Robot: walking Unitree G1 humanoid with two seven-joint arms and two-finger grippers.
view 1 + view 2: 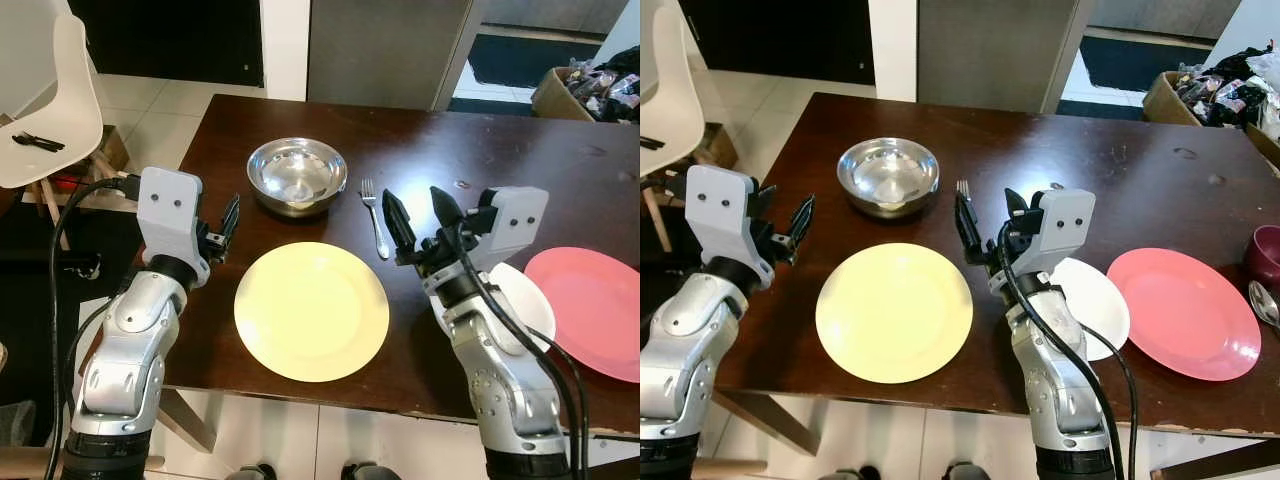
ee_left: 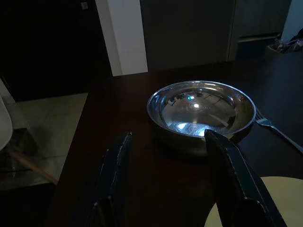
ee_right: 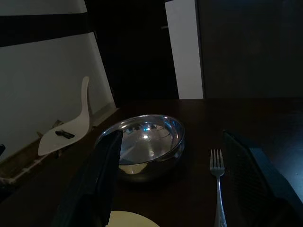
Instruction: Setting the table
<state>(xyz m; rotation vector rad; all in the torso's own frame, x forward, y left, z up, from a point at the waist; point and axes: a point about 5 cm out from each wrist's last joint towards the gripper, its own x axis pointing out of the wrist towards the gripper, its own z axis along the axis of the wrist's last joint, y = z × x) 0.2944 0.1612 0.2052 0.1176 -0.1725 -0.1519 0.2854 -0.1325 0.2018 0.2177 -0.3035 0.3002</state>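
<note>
A place setting takes shape on the dark wooden table (image 1: pixel 520 150) as the robot pauses with both arms raised. The yellow plate (image 1: pixel 311 310) lies near the front edge, the steel bowl (image 1: pixel 297 176) beyond it, and the fork (image 1: pixel 374 216) to the right of the bowl, tines pointing away. The right gripper (image 1: pixel 420 218) hovers just short of the fork's handle, jaws spread wide and holding nothing; the left gripper (image 1: pixel 226 228) hangs beside the plate's left rim, also open and empty.

The step in hand appears to be taking up the fork. That would call for the right gripper to drop low and close across the thin handle, which lies flat on the wood and offers little to grip.

To the right sit a small white plate (image 1: pixel 1095 300), partly behind the right arm, and a pink plate (image 1: pixel 1182 310). A maroon cup (image 1: pixel 1266 255) and a spoon (image 1: pixel 1265 300) lie to the right of the pink plate. A white chair (image 1: pixel 45 100) stands off to the left.
</note>
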